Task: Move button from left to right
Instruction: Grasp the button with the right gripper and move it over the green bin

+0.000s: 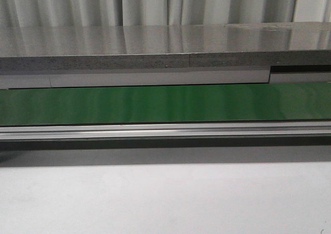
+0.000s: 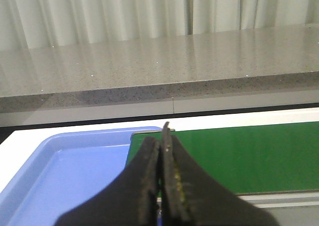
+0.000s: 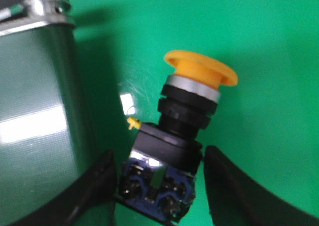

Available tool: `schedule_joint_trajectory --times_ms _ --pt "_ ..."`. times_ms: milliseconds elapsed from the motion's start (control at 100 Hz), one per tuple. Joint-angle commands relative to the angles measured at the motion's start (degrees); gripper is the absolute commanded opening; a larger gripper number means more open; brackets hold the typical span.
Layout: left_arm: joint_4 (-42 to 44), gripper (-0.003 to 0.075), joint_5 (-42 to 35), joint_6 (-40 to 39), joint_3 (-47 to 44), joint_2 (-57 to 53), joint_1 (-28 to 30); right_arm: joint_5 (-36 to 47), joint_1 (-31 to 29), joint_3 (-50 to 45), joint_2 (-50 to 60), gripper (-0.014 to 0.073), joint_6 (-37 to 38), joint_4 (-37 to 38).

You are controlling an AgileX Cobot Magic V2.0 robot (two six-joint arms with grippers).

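Observation:
The button [image 3: 201, 72] shows only in the right wrist view. It has a yellow-orange mushroom cap on a black body with a dark blue contact block, and it is held tilted above the green belt [image 3: 259, 31]. My right gripper [image 3: 159, 157] holds the button, with a finger on each side of the contact block. My left gripper [image 2: 162, 136] is shut and empty above the edge of a blue tray [image 2: 75, 171]. Neither gripper nor the button shows in the front view.
A green conveyor belt [image 1: 165, 104] runs across the front view, with a metal rail [image 1: 165, 130] along its near side and a grey stone counter [image 1: 155, 43] behind. In the right wrist view, a shiny metal roller end [image 3: 35, 16] stands beside the button.

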State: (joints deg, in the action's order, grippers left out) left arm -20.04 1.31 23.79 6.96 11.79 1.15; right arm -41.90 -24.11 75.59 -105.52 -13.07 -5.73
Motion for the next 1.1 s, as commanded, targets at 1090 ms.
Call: schedule_joint_trajectory --times_ms 1090 --pt "-0.59 -0.002 -4.41 -0.07 1.62 0.67 -0.43 2.73 -0.47 2.08 0.41 0.0469 -0.89 0.02"
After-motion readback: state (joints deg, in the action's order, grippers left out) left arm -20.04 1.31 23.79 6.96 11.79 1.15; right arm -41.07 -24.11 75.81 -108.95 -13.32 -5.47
